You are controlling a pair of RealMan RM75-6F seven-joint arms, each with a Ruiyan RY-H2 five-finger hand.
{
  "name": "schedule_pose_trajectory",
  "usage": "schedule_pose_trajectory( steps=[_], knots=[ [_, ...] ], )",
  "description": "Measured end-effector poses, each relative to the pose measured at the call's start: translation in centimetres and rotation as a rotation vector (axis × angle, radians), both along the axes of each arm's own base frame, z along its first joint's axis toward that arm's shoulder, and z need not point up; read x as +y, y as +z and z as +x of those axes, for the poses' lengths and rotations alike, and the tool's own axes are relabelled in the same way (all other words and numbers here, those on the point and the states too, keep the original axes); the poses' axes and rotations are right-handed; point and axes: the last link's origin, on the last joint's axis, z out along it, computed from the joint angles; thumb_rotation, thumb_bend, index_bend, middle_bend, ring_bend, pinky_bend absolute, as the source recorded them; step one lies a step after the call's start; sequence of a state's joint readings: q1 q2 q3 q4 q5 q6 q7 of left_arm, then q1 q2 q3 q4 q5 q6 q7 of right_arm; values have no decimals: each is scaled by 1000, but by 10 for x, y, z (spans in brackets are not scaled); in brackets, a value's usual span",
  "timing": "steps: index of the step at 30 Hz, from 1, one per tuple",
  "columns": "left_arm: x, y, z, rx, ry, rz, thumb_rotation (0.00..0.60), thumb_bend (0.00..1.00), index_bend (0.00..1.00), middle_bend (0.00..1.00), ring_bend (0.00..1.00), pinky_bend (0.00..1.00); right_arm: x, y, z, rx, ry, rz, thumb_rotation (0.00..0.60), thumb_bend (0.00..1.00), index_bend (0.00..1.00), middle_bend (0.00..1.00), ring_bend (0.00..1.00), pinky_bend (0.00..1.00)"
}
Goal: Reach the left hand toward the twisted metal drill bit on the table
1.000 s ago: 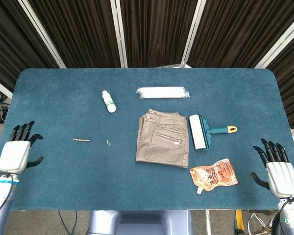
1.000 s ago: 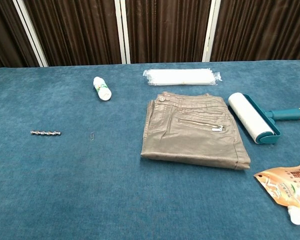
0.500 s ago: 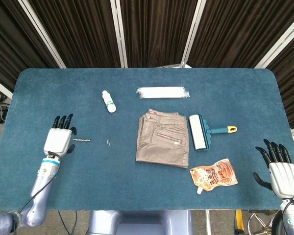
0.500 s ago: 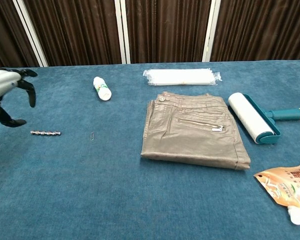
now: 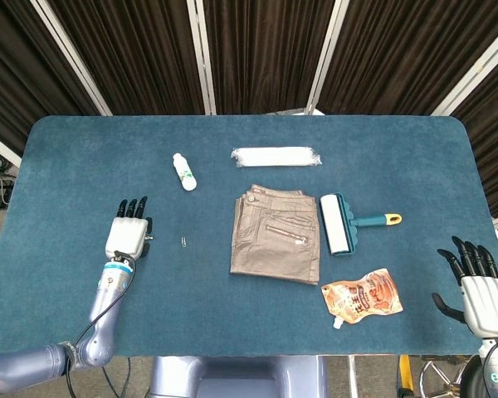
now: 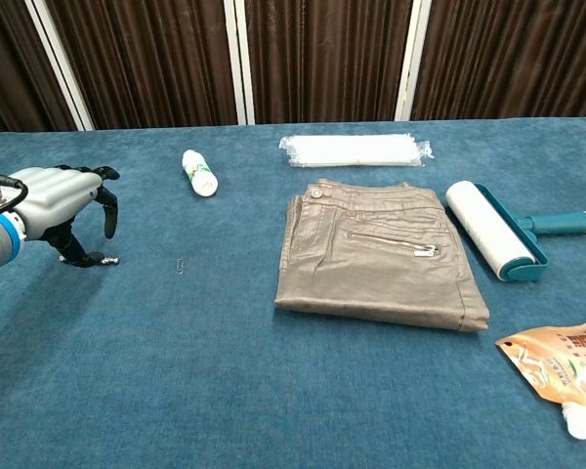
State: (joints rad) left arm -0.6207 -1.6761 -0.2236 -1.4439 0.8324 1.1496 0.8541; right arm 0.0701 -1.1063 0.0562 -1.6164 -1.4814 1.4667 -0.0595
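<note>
The twisted metal drill bit (image 6: 106,259) lies on the blue table (image 5: 249,332) at the left. In the chest view only its right end shows from under my left hand (image 6: 54,195); in the head view my left hand (image 5: 129,235) hides all but its right end. The hand is arched over the bit, fingers apart and pointing down around it, the thumb low beside the bit. I cannot tell whether any finger touches it. My right hand (image 5: 481,286) is at the table's front right edge, fingers spread and holding nothing.
A paper clip (image 5: 185,241) lies just right of the left hand. Behind it is a small white bottle (image 5: 183,172). Folded brown trousers (image 5: 275,235), a lint roller (image 5: 340,224), a clear plastic pack (image 5: 276,156) and an orange pouch (image 5: 363,296) fill the middle and right.
My left hand has travelled from the table's left edge to the right and now sits over the drill bit. The right hand has barely shifted.
</note>
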Motion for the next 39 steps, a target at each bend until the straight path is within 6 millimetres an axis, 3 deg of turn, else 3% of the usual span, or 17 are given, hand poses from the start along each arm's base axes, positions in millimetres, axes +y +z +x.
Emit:
schedule_pose_trajectory(
  steps=[15,39],
  knots=[
    [9,-10,-17,18,67,4,600,362,500,0,0,0,-1,-2,1,-14,0,10,600,164,186,6,0,0],
    [15,-26,-10,-21,88,-4,600,373,503,0,0,0,0,-1,1,-36,-14,18,600,165,187,6,0,0]
  ],
)
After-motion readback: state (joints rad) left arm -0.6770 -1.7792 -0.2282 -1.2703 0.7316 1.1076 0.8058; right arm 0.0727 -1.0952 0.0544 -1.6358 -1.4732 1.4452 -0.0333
